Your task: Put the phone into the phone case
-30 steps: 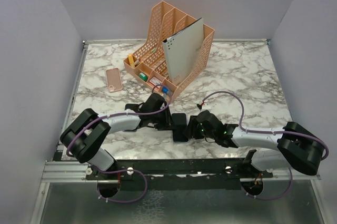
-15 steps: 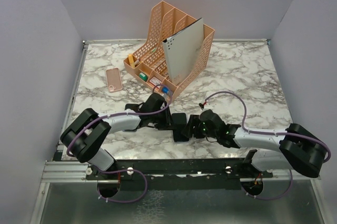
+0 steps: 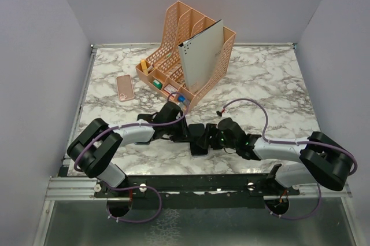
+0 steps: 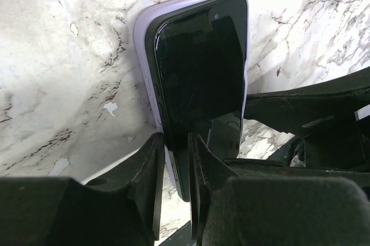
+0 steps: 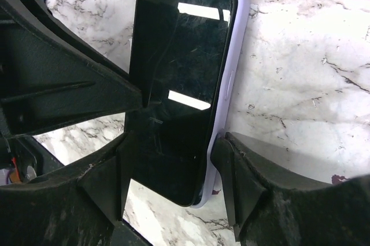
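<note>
Marble table point(image 3: 277, 84), lower centre: the left gripper point(image 4: 174, 168) pinches one long edge of the phone point(image 4: 199, 66), which lies in the lilac phone case point(image 4: 141, 32). The right gripper point(image 5: 176, 168) stands wider than a second ago, its jaws spread astride both.

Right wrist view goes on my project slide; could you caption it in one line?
Right gripper straddles a black phone on the marble table, a lilac case showing along its edge.

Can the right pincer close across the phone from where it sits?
Probably yes: the right pincer is open with a finger either side of the phone and lavender case. Only the left pincer, pinching one long edge, sits close.
</note>
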{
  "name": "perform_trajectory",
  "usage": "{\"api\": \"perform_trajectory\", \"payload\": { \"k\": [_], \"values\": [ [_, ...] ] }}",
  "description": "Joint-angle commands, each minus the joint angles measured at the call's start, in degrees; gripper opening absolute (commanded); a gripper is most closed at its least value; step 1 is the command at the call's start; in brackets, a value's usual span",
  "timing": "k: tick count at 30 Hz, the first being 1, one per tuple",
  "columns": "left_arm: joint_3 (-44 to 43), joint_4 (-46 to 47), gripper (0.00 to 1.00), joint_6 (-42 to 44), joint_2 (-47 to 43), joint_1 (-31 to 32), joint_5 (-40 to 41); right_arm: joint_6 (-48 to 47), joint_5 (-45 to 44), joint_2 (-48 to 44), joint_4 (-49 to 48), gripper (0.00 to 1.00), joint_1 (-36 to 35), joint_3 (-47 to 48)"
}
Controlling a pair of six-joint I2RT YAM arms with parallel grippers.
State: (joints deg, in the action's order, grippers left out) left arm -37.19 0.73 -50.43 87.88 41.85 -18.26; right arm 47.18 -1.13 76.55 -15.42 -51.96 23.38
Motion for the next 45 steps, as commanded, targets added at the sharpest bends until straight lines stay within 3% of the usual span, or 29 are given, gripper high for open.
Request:
{"api": "perform_trajectory", "payload": {
  "k": [1, 5, 12, 21, 28, 32, 39, 45],
  "values": [
    [1.18, 4.34, 0.24, -2.05, 1.58, 1.18, -2.92, 4.59, 8.57, 0.44, -6.47, 0.63, -0.94, -0.22],
    [2.07, 5.52, 0.26, -3.46, 1.51, 1.37, -4.27, 8.01, 10.35, -1.62, -10.93, 0.64, -0.90, -1.74],
    [3.39, 4.28, 0.30, -4.06, -1.07, 1.90, -3.65, 8.39, 8.93, -2.54, -9.02, 0.65, -0.93, -2.30],
    [5.09, 5.32, 0.27, -7.14, -2.74, 4.69, -4.42, 9.96, 13.93, -0.05, -14.23, 0.62, -0.93, -5.58],
    [4.23, 5.70, 0.26, -8.40, -3.46, 7.60, -2.84, 7.77, 9.78, -2.11, -8.31, 0.57, -0.94, -4.52],
    [2.15, 0.31, 0.40, -6.59, -2.59, 6.90, -2.69, 6.40, 5.69, -4.64, 0.52, 0.58, -0.90, -2.58],
    [1.55, -5.35, 0.49, -4.96, -6.48, 4.60, 0.30, 6.66, 0.15, -10.67, 9.70, 0.63, -0.94, -2.07],
    [-0.39, -6.69, 0.49, -1.83, -5.50, 1.60, 0.06, 6.79, -0.65, -8.19, 11.04, 0.65, -0.94, 0.12]
  ]
}}
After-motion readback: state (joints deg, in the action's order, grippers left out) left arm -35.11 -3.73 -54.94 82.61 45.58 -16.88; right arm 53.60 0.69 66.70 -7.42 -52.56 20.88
